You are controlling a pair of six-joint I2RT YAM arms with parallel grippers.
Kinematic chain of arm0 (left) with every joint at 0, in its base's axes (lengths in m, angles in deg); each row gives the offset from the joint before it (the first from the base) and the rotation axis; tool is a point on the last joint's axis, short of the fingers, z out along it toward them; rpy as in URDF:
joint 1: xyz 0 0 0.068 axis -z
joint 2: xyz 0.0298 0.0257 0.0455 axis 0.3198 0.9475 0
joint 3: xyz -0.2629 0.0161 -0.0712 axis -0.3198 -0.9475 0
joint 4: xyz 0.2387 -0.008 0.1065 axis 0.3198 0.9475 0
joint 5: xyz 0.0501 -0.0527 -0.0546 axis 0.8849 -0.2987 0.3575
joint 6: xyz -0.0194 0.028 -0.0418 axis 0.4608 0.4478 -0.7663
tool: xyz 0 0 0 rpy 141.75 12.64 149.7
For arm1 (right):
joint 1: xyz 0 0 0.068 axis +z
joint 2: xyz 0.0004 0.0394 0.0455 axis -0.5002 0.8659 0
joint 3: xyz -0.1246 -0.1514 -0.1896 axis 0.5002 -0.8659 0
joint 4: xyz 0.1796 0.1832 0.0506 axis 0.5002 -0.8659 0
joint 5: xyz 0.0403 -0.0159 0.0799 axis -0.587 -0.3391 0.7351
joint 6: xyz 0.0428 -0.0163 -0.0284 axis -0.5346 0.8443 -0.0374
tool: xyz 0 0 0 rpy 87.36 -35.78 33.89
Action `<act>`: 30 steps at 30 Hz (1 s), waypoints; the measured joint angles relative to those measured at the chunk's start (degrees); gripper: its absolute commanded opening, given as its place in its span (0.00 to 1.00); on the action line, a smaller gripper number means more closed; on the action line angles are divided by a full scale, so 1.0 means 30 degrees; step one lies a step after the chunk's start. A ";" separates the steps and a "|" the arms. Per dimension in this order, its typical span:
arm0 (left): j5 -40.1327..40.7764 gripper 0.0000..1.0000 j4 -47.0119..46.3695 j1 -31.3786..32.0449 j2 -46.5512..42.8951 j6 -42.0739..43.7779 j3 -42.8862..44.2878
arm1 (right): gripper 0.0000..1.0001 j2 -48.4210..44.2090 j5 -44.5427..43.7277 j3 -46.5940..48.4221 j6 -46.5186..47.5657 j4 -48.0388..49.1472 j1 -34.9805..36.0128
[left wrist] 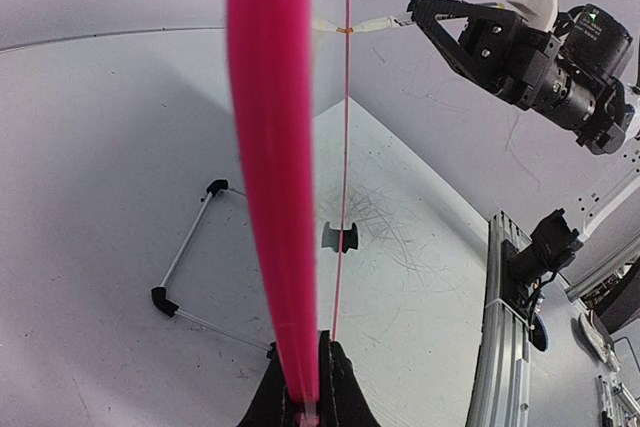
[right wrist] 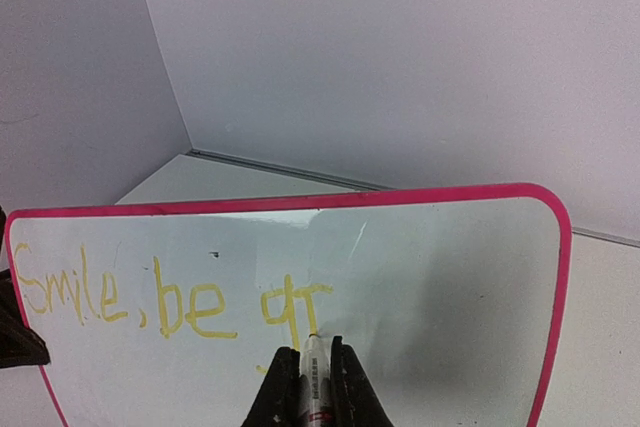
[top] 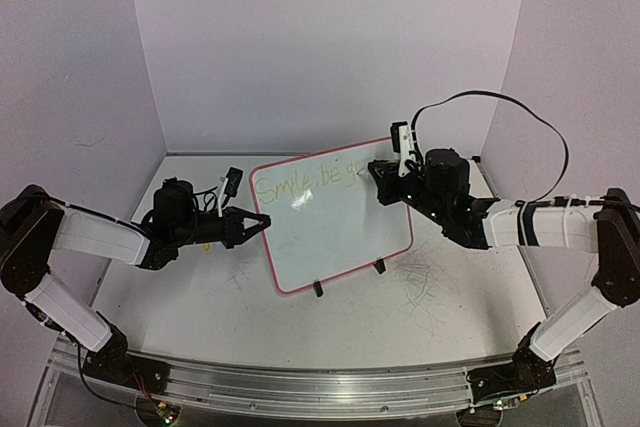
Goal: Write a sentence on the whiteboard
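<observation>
The whiteboard (top: 335,222) stands tilted on two black clip feet mid-table. Its pink-red frame shows edge-on in the left wrist view (left wrist: 270,167) and face-on in the right wrist view (right wrist: 450,287). My left gripper (top: 258,223) is shut on the board's left edge (left wrist: 303,387). My right gripper (top: 383,175) is shut on a white marker (right wrist: 315,372) whose tip touches the board. The sentence (right wrist: 170,297) in yellow reads "Smile, be gr"; it also shows in the top view (top: 305,185).
A thin wire stand with black ends (left wrist: 190,277) lies on the table behind the board. The table surface (top: 420,287) carries scribble marks. A black cable (top: 520,117) loops above the right arm. Walls close in on three sides.
</observation>
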 measured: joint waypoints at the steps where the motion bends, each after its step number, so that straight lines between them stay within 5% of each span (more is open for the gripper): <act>1: -0.0004 0.00 0.0000 0.0000 0.0000 0.0000 0.0000 | 0.00 0.0000 -0.0022 0.0000 -0.0007 0.0000 0.0007; 30: 0.0024 0.00 -0.0007 0.0000 -0.0014 0.0015 -0.0036 | 0.00 0.0287 -0.1146 0.1129 0.0260 -0.0130 0.0054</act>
